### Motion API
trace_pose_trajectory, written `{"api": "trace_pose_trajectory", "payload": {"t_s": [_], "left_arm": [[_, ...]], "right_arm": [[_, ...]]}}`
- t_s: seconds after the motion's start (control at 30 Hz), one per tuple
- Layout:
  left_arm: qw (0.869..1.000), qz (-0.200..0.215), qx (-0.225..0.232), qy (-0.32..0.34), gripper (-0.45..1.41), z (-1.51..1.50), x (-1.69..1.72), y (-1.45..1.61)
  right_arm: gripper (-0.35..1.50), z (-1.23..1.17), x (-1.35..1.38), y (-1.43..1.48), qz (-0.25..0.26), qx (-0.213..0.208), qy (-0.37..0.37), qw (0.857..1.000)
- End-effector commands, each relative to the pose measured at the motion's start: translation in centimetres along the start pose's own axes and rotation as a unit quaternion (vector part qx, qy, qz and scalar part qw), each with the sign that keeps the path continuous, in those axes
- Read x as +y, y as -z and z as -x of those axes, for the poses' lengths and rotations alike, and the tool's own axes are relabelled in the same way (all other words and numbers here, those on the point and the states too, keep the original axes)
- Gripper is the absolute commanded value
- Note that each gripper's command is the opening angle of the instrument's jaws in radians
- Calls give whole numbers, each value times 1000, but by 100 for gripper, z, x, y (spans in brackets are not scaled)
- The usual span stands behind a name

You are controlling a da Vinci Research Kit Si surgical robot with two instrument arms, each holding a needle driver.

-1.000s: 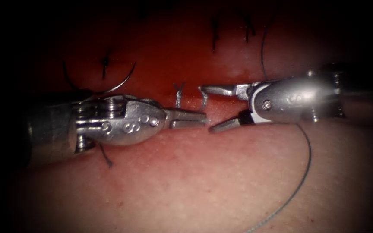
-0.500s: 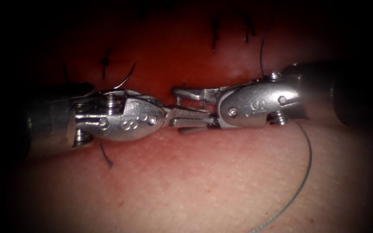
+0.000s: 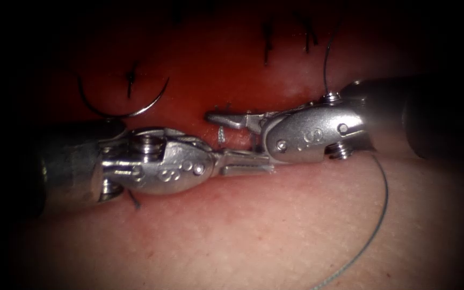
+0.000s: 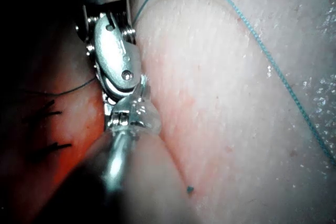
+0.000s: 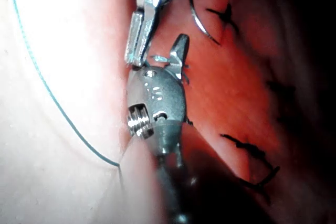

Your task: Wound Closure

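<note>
1. The left arm's tool (image 3: 245,162) lies just below the cut, its jaws pressed together; a short thread end (image 3: 221,134) stands up just above their tips, and whether it is pinched between them I cannot tell.
2. The right arm's tool (image 3: 237,140) has its jaws spread wide, gripping nothing; the upper jaw reaches over the thread end and the lower one is hidden behind the left tool's jaws.
3. The curved needle (image 3: 122,104) lies free on the tissue (image 3: 253,231) at upper left, held by neither tool; whether its tip is in the tissue I cannot tell.
4. The long thread (image 3: 383,204) loops slack over the pale tissue at right.
5. Judged by look, the thread is light, limp and slippery, best taken squarely between the jaws near its free end; the needle is stiff, smooth and apt to swivel, so it is better gripped along its body than at the tip.
</note>
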Motion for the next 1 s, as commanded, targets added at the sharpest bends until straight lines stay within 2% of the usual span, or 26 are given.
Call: {"api": "trace_pose_trajectory", "payload": {"t_s": [0.03, 0.13, 0.23, 0.27, 0.3, 0.33, 0.37, 0.47, 0.63, 0.67, 0.7, 0.73, 0.8, 0.9, 1.0], "left_arm": [[1000, -1, 0, 0, -45, 1, -4, -6], [1000, 0, 0, 0, -45, 2, -5, -6], [1000, 0, 0, 0, -45, 2, -5, -6], [1000, -1, 0, 0, -45, 2, -5, -6], [1000, -1, 0, 0, -45, 2, -5, -6], [1000, -1, 0, 0, -45, 2, -5, -7], [1000, -1, 0, 0, -45, 2, -5, -7], [1000, 1, -1, -1, -45, 0, -2, -7], [1000, 3, -1, -3, -45, -4, 2, -4], [1000, 5, 1, -4, -45, -6, 6, 0], [1000, 5, 1, -4, -45, -6, 6, 0], [1000, 6, 2, -5, -45, -7, 8, 3], [1000, 10, 7, -12, -45, -8, 16, 15], [1000, 9, 0, 0, -45, -3, 30, 38], [999, 3, -23, 22, 7, 15, 37, 75]], "right_arm": [[128, 1, -1, -13, 0, 1, 1, 1000], [123, -1, -5, -16, -1, 2, 3, 1000], [93, -3, -9, -18, -8, -1, 4, 1000], [69, -3, -11, -18, -15, -2, 5, 1000], [36, -4, -12, -19, -23, -2, 6, 1000], [-15, -3, -14, -19, -31, -2, 6, 999], [-35, -3, -15, -19, -37, -4, 7, 999], [-35, -2, -20, -19, -47, -32, 22, 998], [-35, 2, -20, -22, -57, -43, 23, 997], [81, 4, -17, -20, -44, -40, 21, 998], [81, 4, -17, -20, -44, -40, 21, 998], [126, 4, -15, -19, -33, -45, 24, 998], [148, 2, -8, -12, -8, -70, 21, 997], [148, -1, 3, 3, -4, -76, 14, 997], [148, -7, 30, 31, 15, -101, -2, 995]]}}
